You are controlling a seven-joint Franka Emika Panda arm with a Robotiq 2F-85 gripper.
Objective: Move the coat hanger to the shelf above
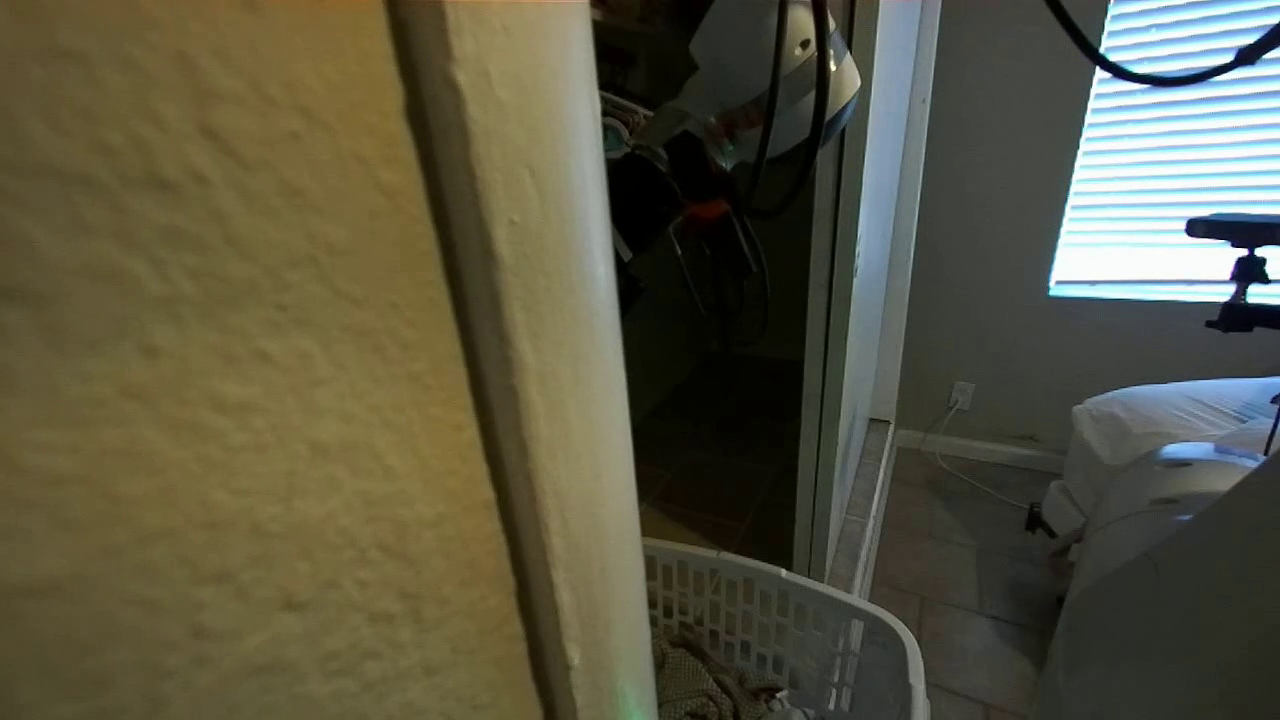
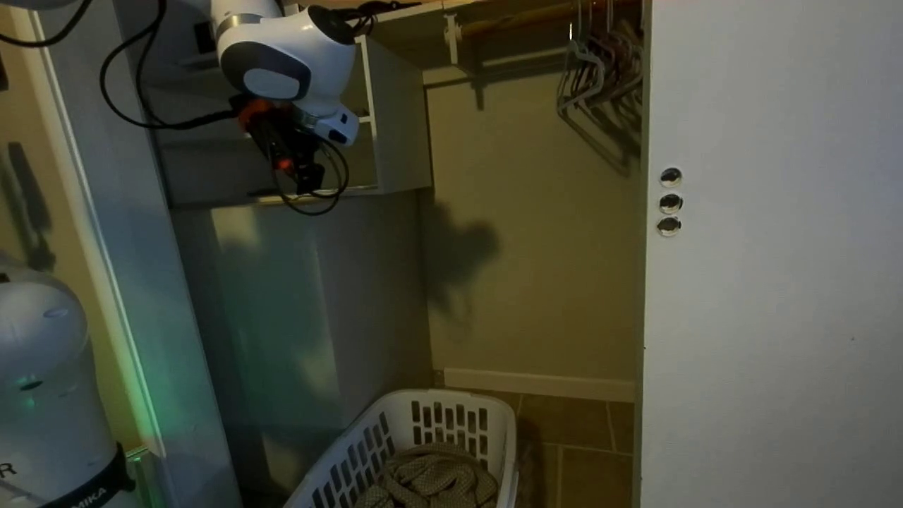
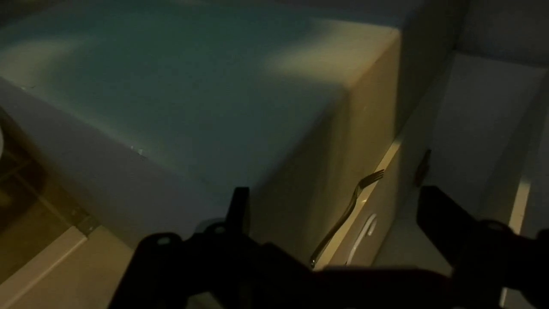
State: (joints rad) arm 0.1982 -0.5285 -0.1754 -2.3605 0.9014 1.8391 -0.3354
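Note:
My gripper is open and empty. Its two dark fingers stand wide apart in the wrist view (image 3: 334,193). In an exterior view it hangs pointing down (image 2: 309,176) in front of the lowest shelf (image 2: 363,190). A dark slender bar (image 2: 262,192) lies at that shelf's front edge beside the gripper; I cannot tell whether it is the coat hanger. In the wrist view a white hook-shaped piece (image 3: 360,238) lies on the shelf between the fingers, its lower part hidden by the gripper. No near-black hanger is clearly recognisable there.
A fork (image 3: 354,204) lies along the shelf edge. A small dark brown object (image 3: 422,167) is deeper in. Several hangers (image 2: 596,77) hang from a rod at upper right. A white laundry basket (image 2: 509,451) with a blanket stands below. Cable loops (image 2: 331,204) hang round the gripper.

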